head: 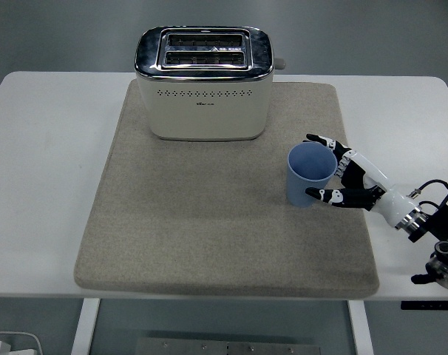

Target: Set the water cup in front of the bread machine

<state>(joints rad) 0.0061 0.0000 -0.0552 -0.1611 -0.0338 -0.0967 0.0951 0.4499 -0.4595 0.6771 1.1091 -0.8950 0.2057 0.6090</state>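
A blue water cup (pixel 308 174) stands upright on the beige mat (pixel 224 222), to the right of and nearer than the cream toaster (pixel 202 83) with its chrome top. My right hand (pixel 329 168) comes in from the right edge. Its fingers are spread around the cup's right side, the thumb low by the cup's near wall and the other fingers at the far rim. The fingers reach the cup's outline without closing on it. The left hand is out of view.
The mat covers most of the white table (pixel 46 148). In front of the toaster lies a wide bare stretch of mat. Cables and the black wrist joint (pixel 435 237) show at the right edge.
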